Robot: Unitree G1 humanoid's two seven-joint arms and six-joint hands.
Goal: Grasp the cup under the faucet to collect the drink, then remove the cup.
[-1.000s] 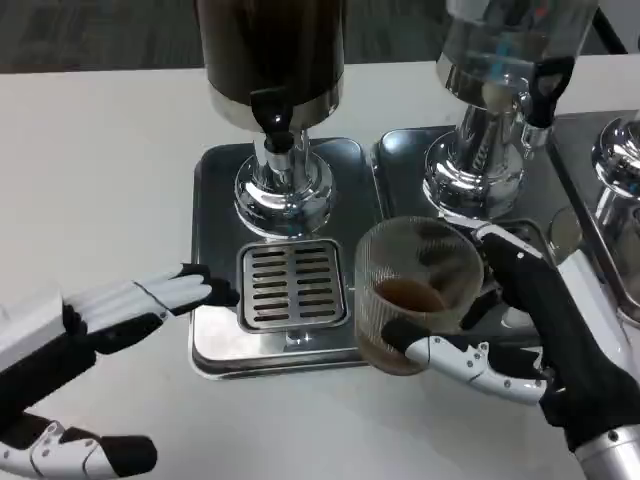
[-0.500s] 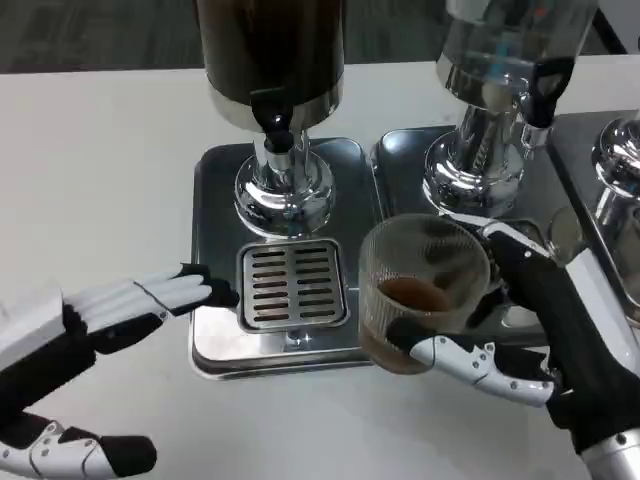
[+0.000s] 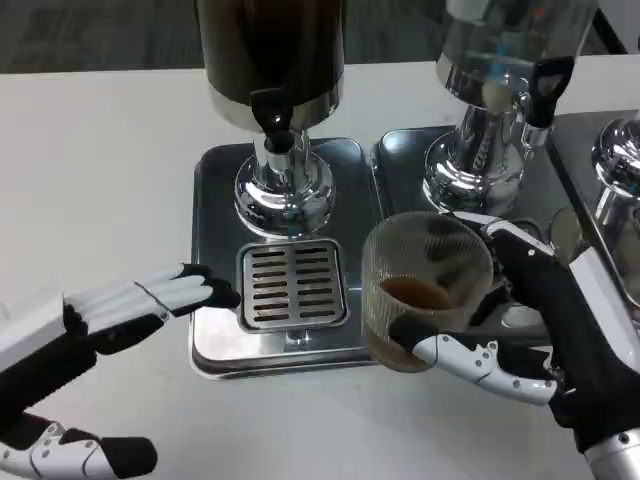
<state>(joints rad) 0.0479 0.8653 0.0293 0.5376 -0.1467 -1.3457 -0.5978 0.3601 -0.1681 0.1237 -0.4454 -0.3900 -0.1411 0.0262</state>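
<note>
Bright, even overhead light falls on the white table (image 3: 110, 160), which reads pale and nearly washed out, with only soft, short shadows under the hands. The chrome dispenser base (image 3: 285, 195) and the second chrome base (image 3: 478, 180) throw back hard white glints — small blown-out spots. The steel tray (image 3: 215, 200) reflects dimly. The dark tank (image 3: 270, 45) is deep in tone, with little detail. Focus is fair at centre, slightly soft and grainy toward the edges — the top is cropped
</note>
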